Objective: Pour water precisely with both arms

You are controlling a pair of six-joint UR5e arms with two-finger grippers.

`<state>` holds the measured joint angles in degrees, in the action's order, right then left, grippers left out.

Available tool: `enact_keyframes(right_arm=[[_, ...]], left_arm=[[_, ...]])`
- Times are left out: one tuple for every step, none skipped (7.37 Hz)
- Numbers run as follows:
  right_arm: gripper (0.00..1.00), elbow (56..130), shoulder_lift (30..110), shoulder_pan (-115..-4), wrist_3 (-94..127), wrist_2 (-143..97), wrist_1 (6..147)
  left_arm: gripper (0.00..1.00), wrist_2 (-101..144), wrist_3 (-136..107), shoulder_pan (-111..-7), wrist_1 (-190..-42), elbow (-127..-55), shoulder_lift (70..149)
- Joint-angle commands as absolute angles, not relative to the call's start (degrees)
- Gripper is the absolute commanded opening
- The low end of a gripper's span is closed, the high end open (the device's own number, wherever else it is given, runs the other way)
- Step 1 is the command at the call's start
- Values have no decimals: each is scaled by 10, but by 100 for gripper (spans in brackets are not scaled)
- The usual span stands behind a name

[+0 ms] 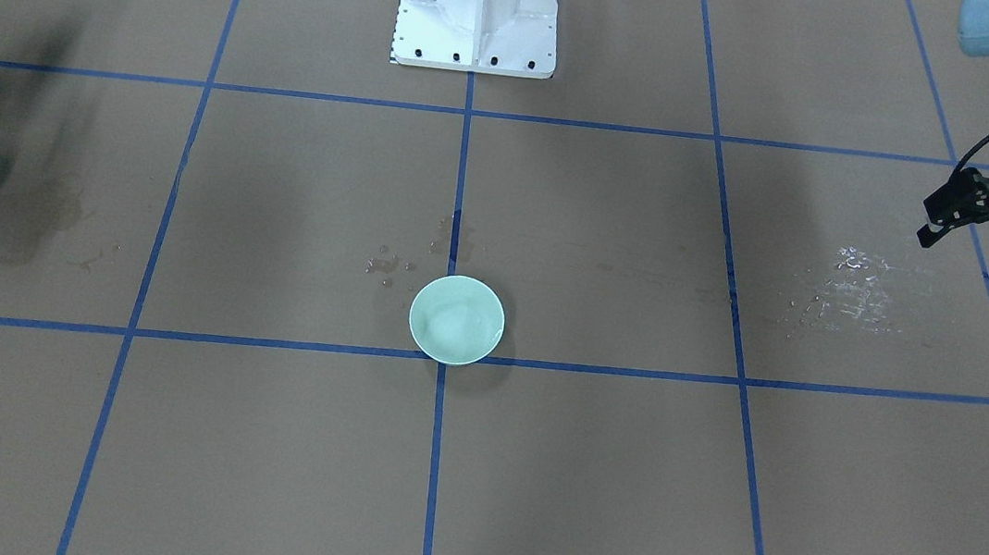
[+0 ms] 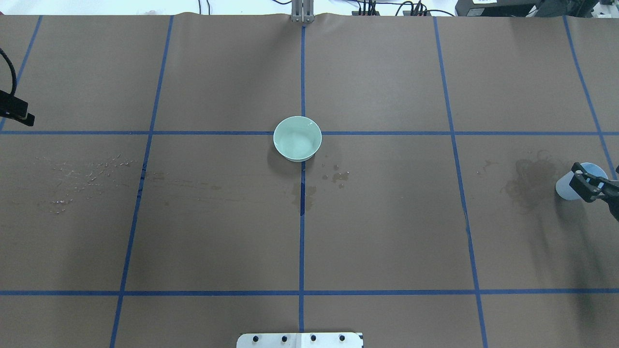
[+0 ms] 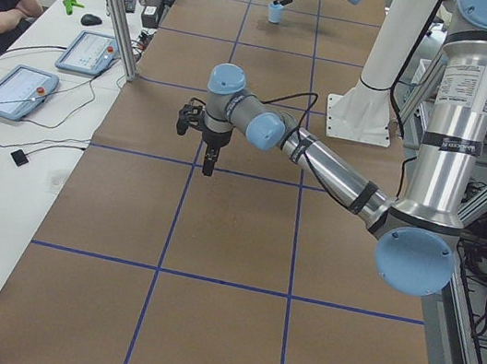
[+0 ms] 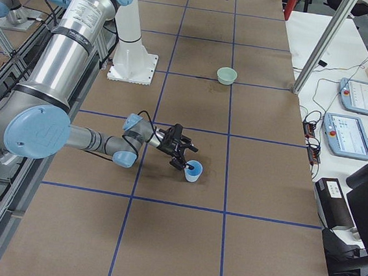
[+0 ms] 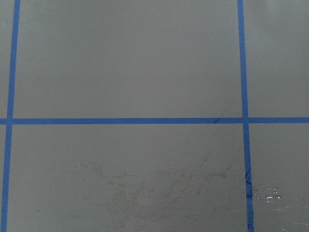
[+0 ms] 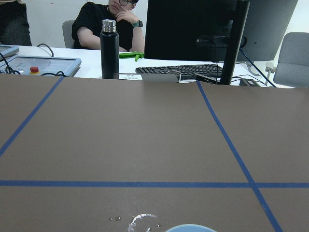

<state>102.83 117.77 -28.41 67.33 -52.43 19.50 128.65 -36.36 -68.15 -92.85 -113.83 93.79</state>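
— cup (image 6: 190, 228) rim, pale blue, sits right under my right wrist camera; just beyond it a small splash (image 6: 140, 221) glints on the counter (image 2: 387, 232).
— are you holding it?
— my right end effector (image 2: 582, 183) has a finger on each side of the cup near the rim; whether they press the wall or stand just off it i cannot tell; the cup stands upright at my far right, well apart from the bowl (image 2: 297, 138).
— why is the bowl there?
— my guess: it sits by the central tape crossing so either arm can reach it; my left end effector (image 1: 967, 243) hangs above the counter at the far left, fingers spread and empty, out of the pouring path.
— and the water?
— spilled water (image 1: 857, 286) shines near my left end effector; more drops (image 2: 336, 176) lie just beside the bowl; whether any is in the cup or bowl i cannot tell.
— anything in the way?
— between cup and bowl only tape lines and damp stains show; the white pedestal (image 1: 478, 15) stands well back; a wet counter could let the cup slide.
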Motion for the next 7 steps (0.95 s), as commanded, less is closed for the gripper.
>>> enact_keyframes(right_arm=[[100,1072,1170,-444,569,-721,226],[100,1087,1152,-506,526,-798,274],[100,1086,1143,-521,516,-828,293],[100,1087,1122,-559,504,-887,326],[100,1085,1092,-642,442,-1015,378],[100,1083,1067,-709,372,-1122,447],[100,1083,1042,-744,309,-1179,528]], left_arm=[[100,1315,-449,-679,-904,-1131,1016],[100,1343,-526,-648,-873,-1121,1087],[100,1322,-628,-571,-868,-1111,1146],[100,1276,-692,-530,-868,-1056,1225],[100,1267,-726,-501,-868,-996,1291],[100,1220,-756,-465,-874,-954,1332],[100,1183,-774,-431,-888,-908,1368]])
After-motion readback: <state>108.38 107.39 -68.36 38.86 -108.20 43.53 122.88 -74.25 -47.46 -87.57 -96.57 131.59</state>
